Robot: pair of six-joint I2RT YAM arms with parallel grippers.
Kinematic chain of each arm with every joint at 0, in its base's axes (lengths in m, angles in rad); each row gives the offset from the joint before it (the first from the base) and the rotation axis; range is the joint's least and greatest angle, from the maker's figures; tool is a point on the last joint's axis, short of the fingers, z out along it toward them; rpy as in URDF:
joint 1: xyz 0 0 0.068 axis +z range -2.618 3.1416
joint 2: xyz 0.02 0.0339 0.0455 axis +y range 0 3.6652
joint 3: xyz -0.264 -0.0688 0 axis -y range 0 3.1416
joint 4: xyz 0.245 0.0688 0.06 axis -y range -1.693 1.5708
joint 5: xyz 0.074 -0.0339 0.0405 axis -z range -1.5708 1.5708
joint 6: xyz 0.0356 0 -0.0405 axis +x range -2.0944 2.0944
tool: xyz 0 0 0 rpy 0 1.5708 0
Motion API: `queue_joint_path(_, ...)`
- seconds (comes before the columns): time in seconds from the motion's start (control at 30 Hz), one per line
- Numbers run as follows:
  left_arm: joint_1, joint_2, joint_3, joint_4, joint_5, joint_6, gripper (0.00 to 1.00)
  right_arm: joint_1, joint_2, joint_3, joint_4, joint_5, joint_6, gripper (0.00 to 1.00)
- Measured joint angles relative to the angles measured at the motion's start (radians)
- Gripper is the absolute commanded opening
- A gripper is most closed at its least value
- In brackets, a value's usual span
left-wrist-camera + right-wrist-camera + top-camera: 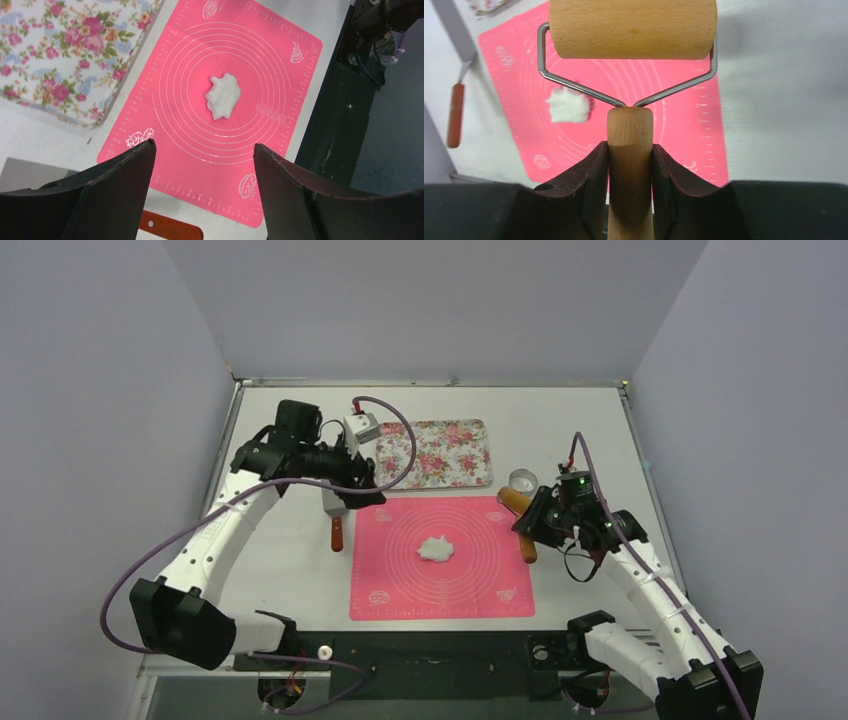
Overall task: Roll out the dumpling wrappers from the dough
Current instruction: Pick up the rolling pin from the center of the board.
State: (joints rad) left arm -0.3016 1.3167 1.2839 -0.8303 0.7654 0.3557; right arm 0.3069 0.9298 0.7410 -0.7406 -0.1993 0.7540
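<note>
The dough (436, 549) is a ragged white lump in the middle of the pink mat (440, 595). It also shows in the left wrist view (223, 95) and the right wrist view (568, 106). No round dumpling wrapper is in view. My right gripper (630, 147) is shut on the handle of a wooden roller (632, 27), held in the air over the mat's right edge (514, 499). My left gripper (202, 145) is open and empty, above the mat's far left corner (362, 485).
A floral tray (435, 453) lies behind the mat. A metal ring cutter (522, 480) stands right of the tray. A scraper with a red handle (337, 532) lies left of the mat. The enclosure's walls stand close on both sides.
</note>
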Motion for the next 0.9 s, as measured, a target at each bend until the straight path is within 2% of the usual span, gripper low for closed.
queue_joint_path(0.17, -0.076, 0.001, 0.033, 0.037, 0.008, 0.072, 0.70, 0.002, 0.037, 0.106, -0.013, -0.078, -0.039, 0.00)
queue_joint_path(0.33, -0.207, 0.016, 0.140, 0.008, -0.058, 0.250, 0.70, 0.040, 0.124, 0.174, -0.019, -0.139, -0.043, 0.00)
queue_joint_path(0.47, -0.261, 0.035, 0.243, -0.091, -0.144, 0.433, 0.70, 0.090, 0.193, 0.240, -0.019, -0.179, -0.031, 0.00)
queue_joint_path(0.63, -0.261, 0.024, 0.367, -0.253, -0.286, 0.619, 0.70, 0.142, 0.271, 0.312, 0.023, -0.206, 0.020, 0.00)
queue_joint_path(0.8, -0.277, -0.095, 0.380, -0.356, -0.420, 0.802, 0.70, 0.174, 0.340, 0.348, 0.077, -0.241, 0.086, 0.00)
queue_joint_path(0.9, -0.332, -0.249, 0.270, -0.264, -0.432, 0.846, 0.70, 0.187, 0.355, 0.363, 0.107, -0.270, 0.114, 0.00)
